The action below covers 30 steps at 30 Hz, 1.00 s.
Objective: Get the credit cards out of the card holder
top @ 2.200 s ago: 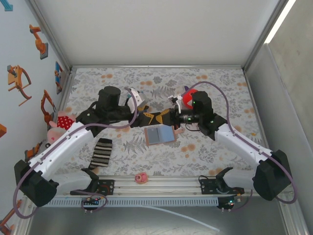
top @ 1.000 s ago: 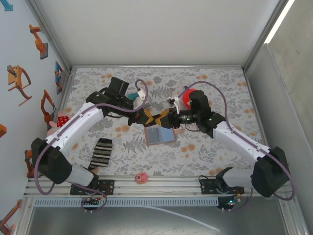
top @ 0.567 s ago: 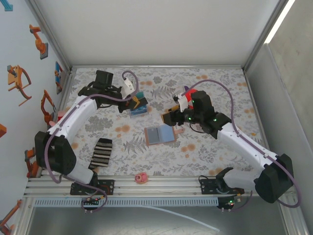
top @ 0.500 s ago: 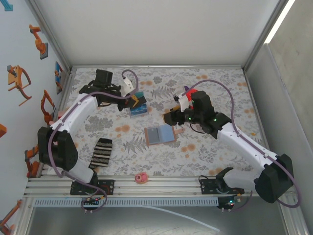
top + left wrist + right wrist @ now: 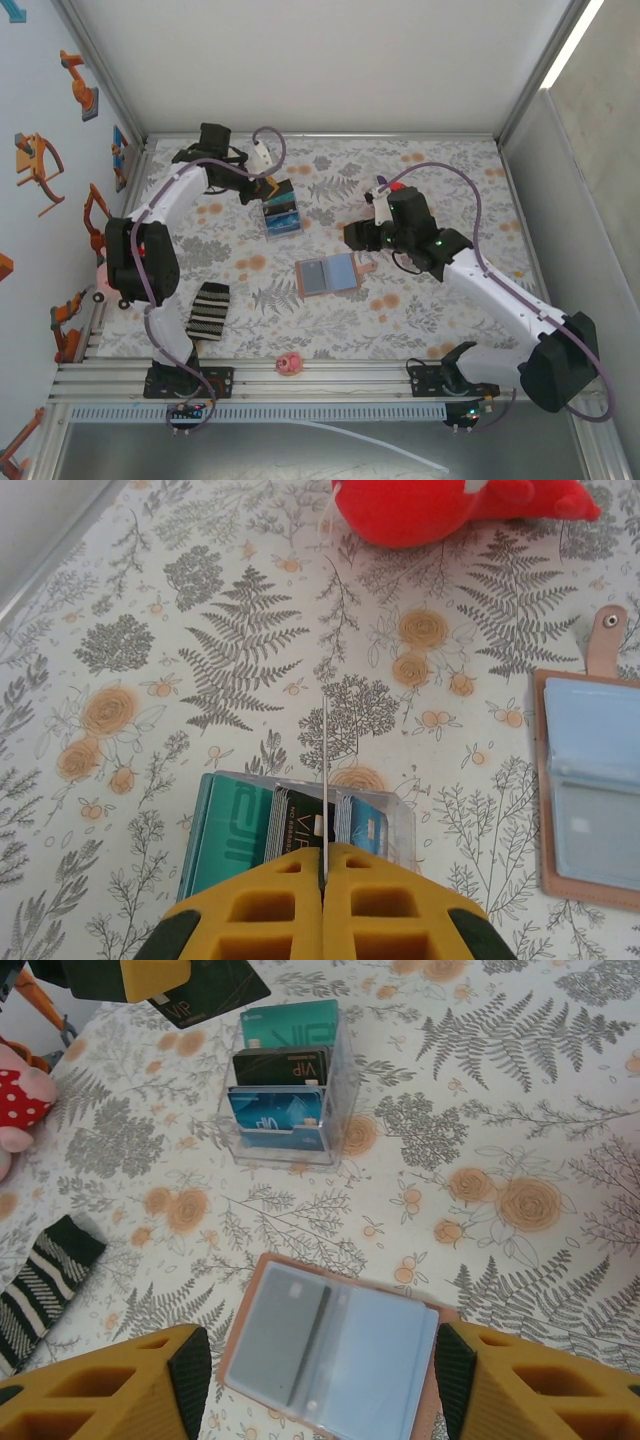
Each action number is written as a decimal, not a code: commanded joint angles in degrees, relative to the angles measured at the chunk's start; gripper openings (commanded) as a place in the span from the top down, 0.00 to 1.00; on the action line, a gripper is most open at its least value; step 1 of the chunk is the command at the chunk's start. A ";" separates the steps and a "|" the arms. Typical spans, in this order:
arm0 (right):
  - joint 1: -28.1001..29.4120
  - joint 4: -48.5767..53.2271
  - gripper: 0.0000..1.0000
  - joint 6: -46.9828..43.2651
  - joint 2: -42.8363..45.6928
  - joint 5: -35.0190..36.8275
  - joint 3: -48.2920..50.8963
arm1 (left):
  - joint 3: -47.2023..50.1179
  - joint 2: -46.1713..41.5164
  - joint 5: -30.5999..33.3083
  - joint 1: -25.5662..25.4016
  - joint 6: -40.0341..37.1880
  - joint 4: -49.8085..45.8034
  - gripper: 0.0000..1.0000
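Striped in black and white, a sock (image 5: 207, 312) lies toward the near left corner of the worktop (image 5: 450, 180). Farther in, near the middle, the card holder (image 5: 327, 274) lies open and flat, blue faces up. The right pincer (image 5: 355, 238) hangs over its far right corner, fingers spread wide. Toward the far left, a clear stand (image 5: 281, 212) holds teal, black and blue cards upright. Above it the left pincer (image 5: 268, 186) pinches a dark card (image 5: 205, 995).

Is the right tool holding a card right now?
No, the right tool stands wide open with nothing gripped between its fingers, and the open card holder lies flat below it.
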State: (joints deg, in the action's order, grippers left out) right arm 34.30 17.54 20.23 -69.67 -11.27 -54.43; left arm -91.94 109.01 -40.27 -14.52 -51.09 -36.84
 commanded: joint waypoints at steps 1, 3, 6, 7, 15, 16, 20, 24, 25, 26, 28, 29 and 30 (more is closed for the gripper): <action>-0.12 1.42 0.40 2.42 -0.24 3.06 -2.18 | -2.82 3.13 -1.39 0.42 -5.29 -5.19 1.00; -0.12 1.42 0.39 2.80 0.05 4.00 -2.06 | -3.63 4.71 -0.71 0.33 -5.75 -5.25 0.99; -0.12 1.36 0.39 3.07 0.63 4.97 -1.86 | -4.29 6.39 -0.02 0.28 -6.65 -5.81 0.98; -0.12 1.42 0.39 3.20 0.87 5.25 -1.75 | -4.35 6.62 0.03 0.23 -6.89 -5.80 0.98; -0.05 0.39 0.39 3.56 1.91 5.78 -1.16 | -5.30 8.99 0.23 0.20 -7.89 -5.83 0.98; -0.11 0.39 0.39 3.55 1.99 5.58 -1.16 | -5.53 9.31 0.28 0.24 -7.97 -5.82 0.98; -0.12 0.39 0.39 3.55 2.31 5.44 -0.87 | -6.49 10.65 0.84 0.21 -8.37 -6.05 0.98; -0.12 0.39 0.39 3.50 3.11 5.72 -0.37 | -7.86 11.91 1.38 0.16 -8.41 -6.59 0.98; -0.12 0.39 0.39 3.52 3.37 5.73 -0.24 | -8.20 12.22 1.42 0.18 -8.42 -6.58 0.98; -0.12 0.35 0.39 3.55 3.48 5.79 -0.16 | -8.58 12.57 1.58 0.15 -8.30 -6.63 0.98; -0.12 0.39 0.39 3.66 3.75 5.65 -0.06 | -9.12 13.13 1.93 -0.03 -8.19 -6.58 0.97; -0.12 0.39 0.39 3.68 3.82 5.56 0.03 | -9.31 13.32 2.39 -0.11 -8.24 -6.62 0.97; -0.12 0.41 0.39 3.70 3.84 5.55 0.12 | -9.48 13.58 2.85 -0.28 -8.24 -6.58 0.96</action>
State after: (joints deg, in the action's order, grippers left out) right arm 34.30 17.76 22.79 -67.05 -6.48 -54.50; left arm -99.59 121.49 -37.58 -14.57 -57.65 -41.65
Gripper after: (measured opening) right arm 0.610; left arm 0.053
